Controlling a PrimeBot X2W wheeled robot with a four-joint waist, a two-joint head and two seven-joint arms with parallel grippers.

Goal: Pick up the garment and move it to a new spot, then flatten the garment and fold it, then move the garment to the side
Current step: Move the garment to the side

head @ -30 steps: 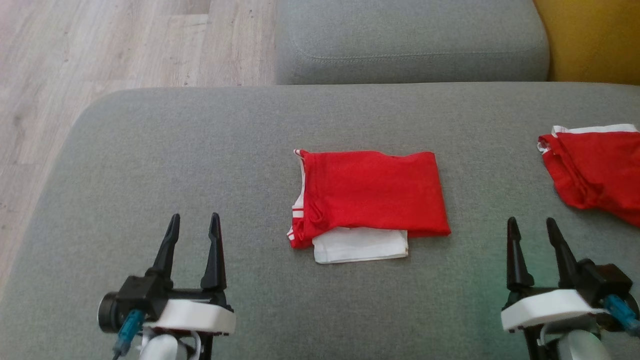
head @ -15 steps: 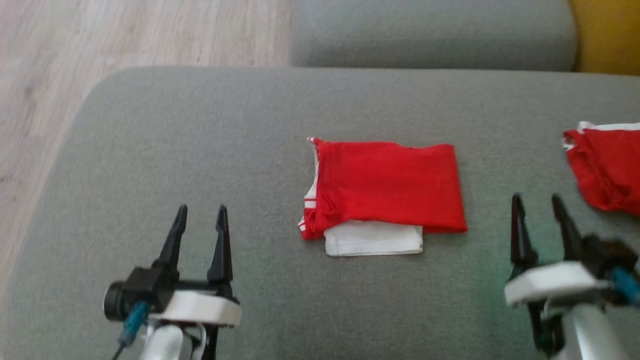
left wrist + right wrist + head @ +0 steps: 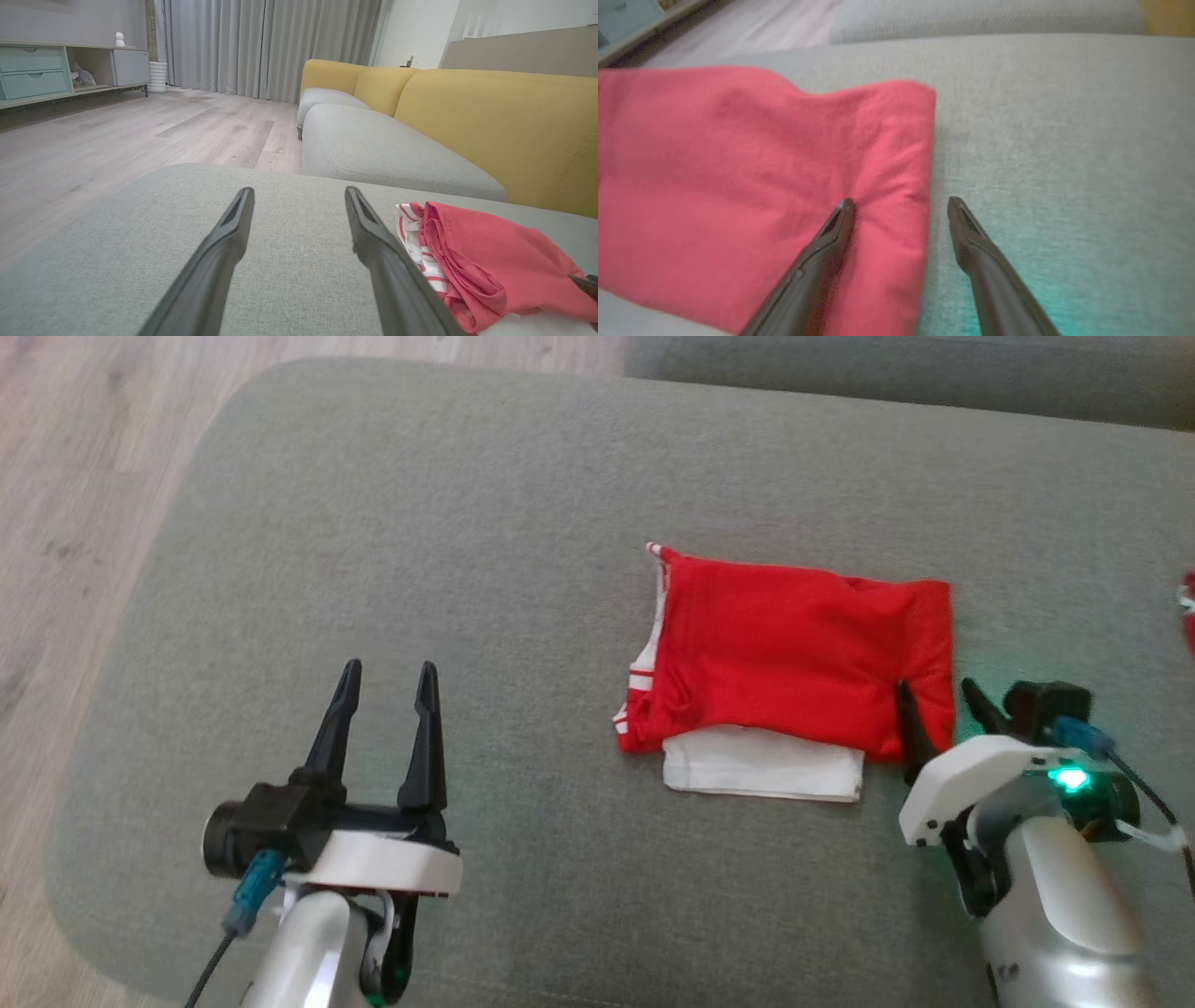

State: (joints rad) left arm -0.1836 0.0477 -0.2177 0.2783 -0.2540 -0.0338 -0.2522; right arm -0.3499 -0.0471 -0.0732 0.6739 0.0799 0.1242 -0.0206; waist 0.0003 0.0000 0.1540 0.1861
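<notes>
The garment (image 3: pixel 794 644) is a folded red piece with white striped trim and a white layer sticking out at its near edge, lying flat on the grey cushion (image 3: pixel 420 523). My right gripper (image 3: pixel 934 689) is open at the garment's near right corner. In the right wrist view, one finger is over the red garment (image 3: pixel 761 163), the other over bare cushion, and the right gripper (image 3: pixel 901 201) straddles the cloth's edge. My left gripper (image 3: pixel 389 665) stands open over bare cushion, well to the left of the garment. In the left wrist view the left gripper (image 3: pixel 299 191) has the garment (image 3: pixel 490 261) at its right.
A sliver of another red cloth (image 3: pixel 1187 607) shows at the right edge. Wooden floor (image 3: pixel 56 476) drops off past the cushion's left side. A second grey seat (image 3: pixel 887 373) lies beyond, with a yellow sofa back (image 3: pixel 490 121) behind it.
The head camera has tilted and turned, so the whole scene has shifted. My right gripper has moved forward and left to the garment's right corner. The left gripper has stayed open and still.
</notes>
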